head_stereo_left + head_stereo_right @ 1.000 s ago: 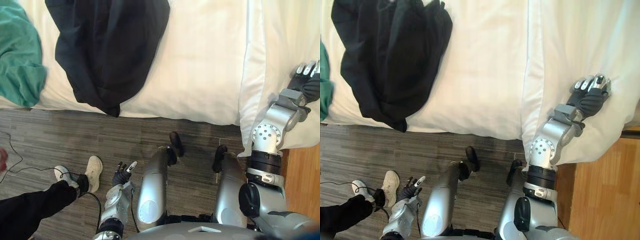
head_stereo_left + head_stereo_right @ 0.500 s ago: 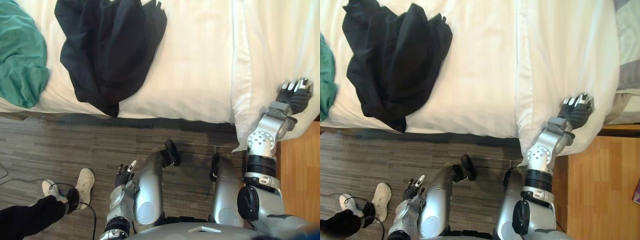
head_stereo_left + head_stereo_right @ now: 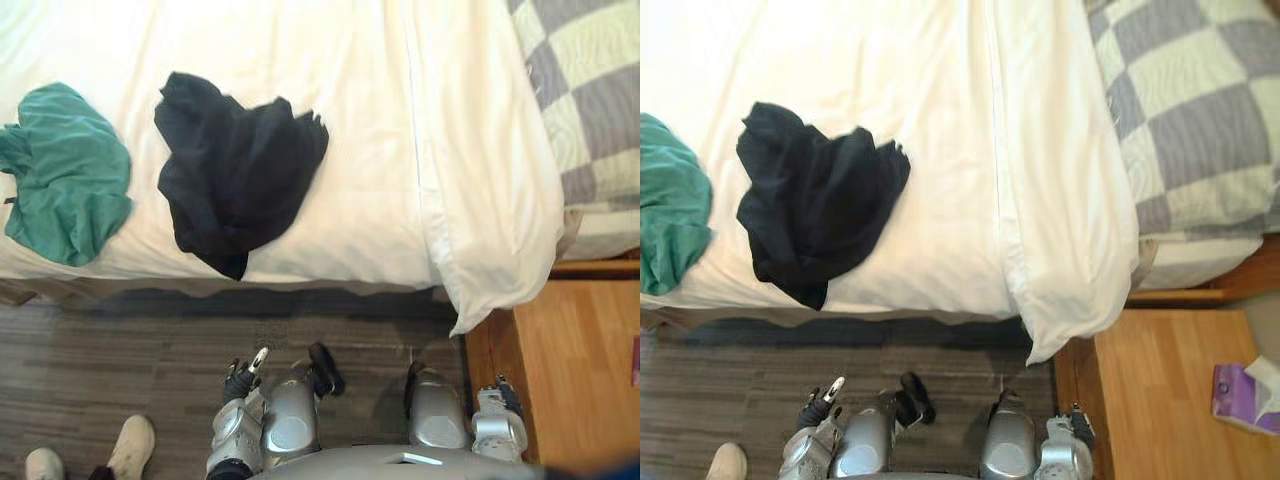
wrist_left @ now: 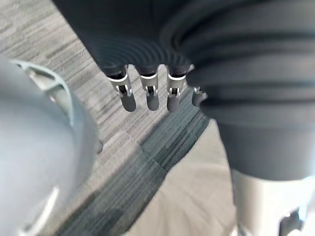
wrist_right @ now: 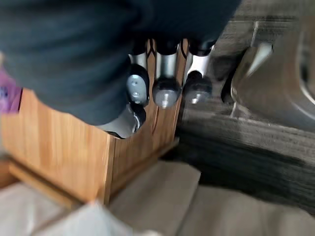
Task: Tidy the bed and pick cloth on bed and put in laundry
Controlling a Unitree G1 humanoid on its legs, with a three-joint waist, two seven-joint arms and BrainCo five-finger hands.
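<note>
Two cloths are lying on the white bed (image 3: 370, 120) in the left eye view. A black cloth (image 3: 240, 185) is sitting crumpled by the near edge, one corner drooping over it, and a teal cloth (image 3: 65, 185) is lying apart at its nine o'clock. The left hand (image 3: 243, 375) is hanging low over the grey floor (image 3: 100, 340). The black cloth is lying at its twelve o'clock, well apart, and the teal cloth at about ten o'clock. The right hand (image 3: 503, 392) is hanging beside the wooden nightstand (image 3: 580, 350), with the black cloth at its ten o'clock, also well apart. A white duvet (image 3: 490, 200) is drooping over the bed edge at twelve o'clock of the right hand, and a checked pillow (image 3: 590, 100) is resting at one o'clock. A person's shoes (image 3: 125, 447) are showing at eight o'clock of the left hand.

In the right eye view, a purple tissue box (image 3: 1238, 392) is sitting on the nightstand at three o'clock of the right hand.

In the left wrist view, the left hand's fingers (image 4: 149, 98) are hanging straight and relaxed over the floor, gripping nothing.

In the right wrist view, the right hand's fingers (image 5: 166, 83) are curled closed next to the nightstand's side, gripping nothing.
</note>
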